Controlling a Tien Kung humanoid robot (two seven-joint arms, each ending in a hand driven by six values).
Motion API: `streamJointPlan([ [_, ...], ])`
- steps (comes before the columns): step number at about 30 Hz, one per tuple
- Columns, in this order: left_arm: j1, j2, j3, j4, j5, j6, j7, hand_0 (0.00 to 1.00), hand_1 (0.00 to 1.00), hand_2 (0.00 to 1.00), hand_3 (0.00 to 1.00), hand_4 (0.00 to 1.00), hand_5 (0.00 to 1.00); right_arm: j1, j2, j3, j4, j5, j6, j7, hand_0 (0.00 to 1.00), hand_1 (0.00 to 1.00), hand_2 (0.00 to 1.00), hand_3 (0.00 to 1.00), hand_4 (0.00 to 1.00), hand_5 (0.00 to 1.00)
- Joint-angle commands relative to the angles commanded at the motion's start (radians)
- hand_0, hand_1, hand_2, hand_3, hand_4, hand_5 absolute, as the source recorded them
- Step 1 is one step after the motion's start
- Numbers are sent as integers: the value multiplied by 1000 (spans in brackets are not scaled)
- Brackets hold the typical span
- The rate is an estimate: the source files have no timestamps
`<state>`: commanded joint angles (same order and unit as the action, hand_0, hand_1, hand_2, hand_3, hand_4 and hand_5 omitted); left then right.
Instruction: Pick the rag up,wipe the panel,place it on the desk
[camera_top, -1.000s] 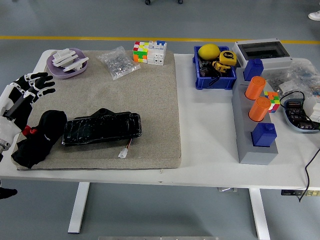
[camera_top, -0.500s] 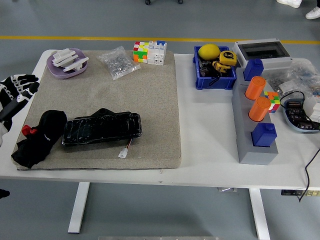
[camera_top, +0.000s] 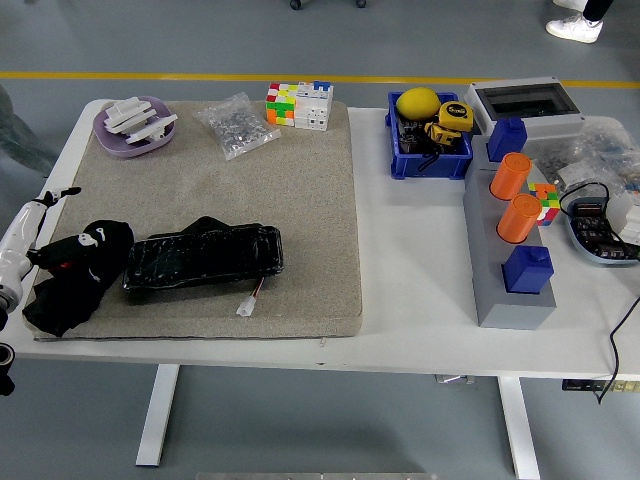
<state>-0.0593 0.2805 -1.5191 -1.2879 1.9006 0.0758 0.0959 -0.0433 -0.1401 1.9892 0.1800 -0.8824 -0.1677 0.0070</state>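
Rag (camera_top: 68, 280) under left robot hand (camera_top: 62, 248), beside panel (camera_top: 203, 257).

No legible text, label, brand or number showed anywhere in the head view. The yellow tape measure (camera_top: 454, 114) in the blue bin (camera_top: 430, 160) had a dark round face, its print too small to read. The device (camera_top: 598, 232) at the right edge of the table had rows of keys, markings unreadable. The black panel (camera_top: 203, 257) on the mat carried no visible lettering.
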Motion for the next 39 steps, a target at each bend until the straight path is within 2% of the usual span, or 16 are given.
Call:
streamJointPlan([
  [4, -7, -10, 11, 39, 75, 7, 16, 998, 998, 998, 946, 928, 434, 0, 0, 2, 0, 0, 1, 2, 702, 604, 593, 573, 998, 447],
  [10, -6, -15, 25, 73, 85, 3, 25, 998, 998, 998, 929, 938, 446, 0, 2, 18, 0, -8, 1, 5, 702, 606, 593, 572, 997, 446],
  [15, -2, -19, 48, 84, 80, 26, 8, 998, 998, 998, 929, 938, 446, 0, 4, 41, 0, -18, 0, 8, 702, 606, 593, 572, 997, 446],
  [16, -3, -20, 51, 87, 79, 34, 7, 644, 818, 879, 842, 827, 268, 0, 4, 45, 0, -20, 0, 9, 702, 606, 593, 572, 996, 445],
  [21, 0, -21, 62, 92, 88, 62, -5, 644, 818, 879, 842, 827, 268, 1, 2, 72, 0, -39, -2, 12, 702, 606, 593, 572, 996, 445],
  [22, 0, -21, 64, 93, 88, 68, -9, 354, 426, 675, 611, 521, 97, 1, 3, 77, 0, -43, -2, 13, 702, 604, 592, 572, 995, 444],
  [27, -1, -24, 76, 104, 91, 102, -19, 354, 426, 675, 611, 521, 97, 1, 4, 91, 0, -52, -2, 15, 702, 604, 592, 572, 995, 444],
  [28, 0, -25, 78, 106, 92, 103, -18, 265, 304, 581, 547, 192, 2, 2, 4, 93, 0, -54, -2, 15, 700, 604, 591, 571, 995, 443],
  [33, -1, -28, 80, 114, 101, 118, -17, 265, 304, 581, 547, 192, 2, 2, 4, 93, 0, -54, -1, 16, 700, 604, 591, 571, 995, 443],
  [34, -1, -28, 79, 114, 104, 120, -17, 240, 211, 552, 523, 121, 2, 2, 4, 91, 0, -51, -1, 16, 702, 603, 590, 571, 993, 441],
  [39, 6, -31, 65, 81, 116, 125, -4, 240, 211, 552, 523, 121, 2, 1, 4, 82, 0, -44, -2, 14, 702, 603, 590, 571, 993, 441],
])
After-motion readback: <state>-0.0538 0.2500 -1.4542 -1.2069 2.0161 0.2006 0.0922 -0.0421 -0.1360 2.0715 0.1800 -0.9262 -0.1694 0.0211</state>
